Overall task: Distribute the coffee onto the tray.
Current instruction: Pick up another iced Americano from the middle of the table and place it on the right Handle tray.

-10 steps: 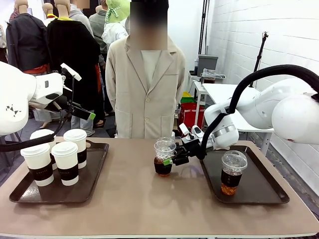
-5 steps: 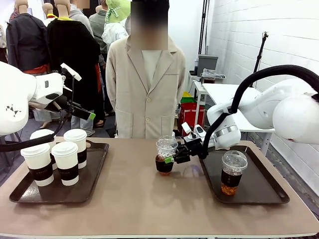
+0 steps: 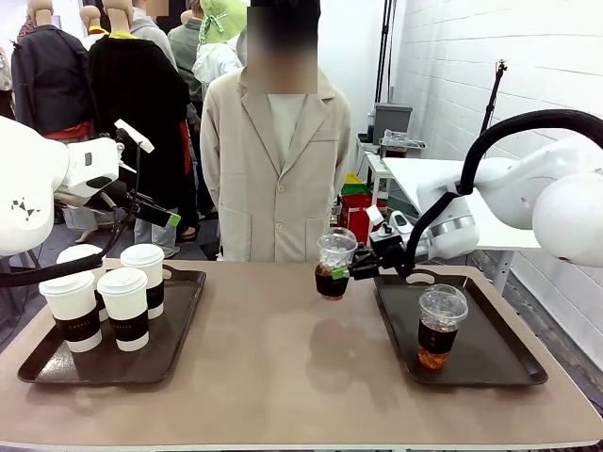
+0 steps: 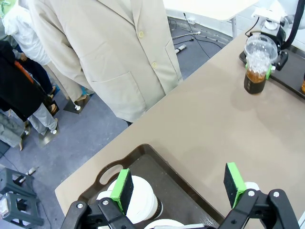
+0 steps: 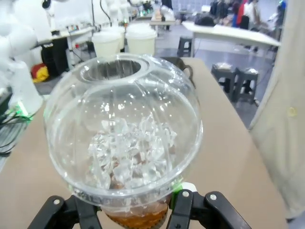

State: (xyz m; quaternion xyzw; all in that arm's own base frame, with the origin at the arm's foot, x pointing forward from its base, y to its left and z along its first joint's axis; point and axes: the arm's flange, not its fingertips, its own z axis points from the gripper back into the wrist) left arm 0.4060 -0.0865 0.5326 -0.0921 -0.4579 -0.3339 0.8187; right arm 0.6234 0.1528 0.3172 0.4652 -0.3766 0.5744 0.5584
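Right pincer (image 3: 341,273): we see it clamped on a dome-lidded iced coffee (image 3: 334,266), upright, lifted clear of the bench (image 3: 283,377).
Key relation: the right tray (image 3: 490,363) lies to the cup's right, near the bench's right edge; one iced cup (image 3: 439,326) stands there.
Left pincer (image 4: 178,188): open, empty, above the white cups' tray (image 3: 179,325).
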